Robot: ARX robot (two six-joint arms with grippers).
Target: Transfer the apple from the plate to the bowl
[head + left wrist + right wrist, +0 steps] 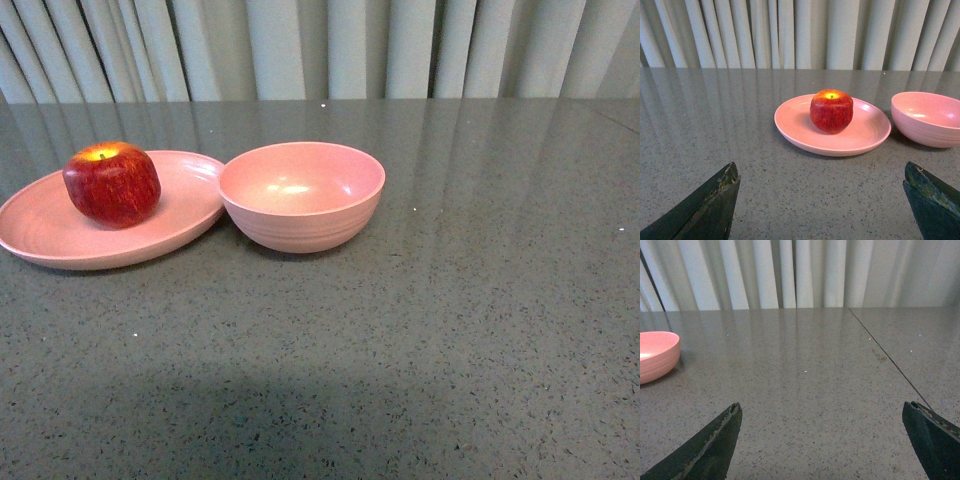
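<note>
A red apple point(112, 184) with a yellow stem dimple sits upright on the shallow pink plate point(45, 235) at the table's left. The deep pink bowl point(301, 195) stands right beside the plate, touching its rim, and holds nothing. Neither arm shows in the front view. In the left wrist view the apple point(831, 111) rests on the plate point(792, 122) well ahead of my open left gripper point(822, 172), with the bowl point(927, 118) beside it. My right gripper point(822, 412) hangs open over bare table, the bowl point(655, 356) off to one side.
A grey speckled tabletop point(450, 330) stretches in front of and to the right of the dishes. Pale pleated curtains point(330, 45) close off the far edge. A thin seam point(890, 357) crosses the table in the right wrist view.
</note>
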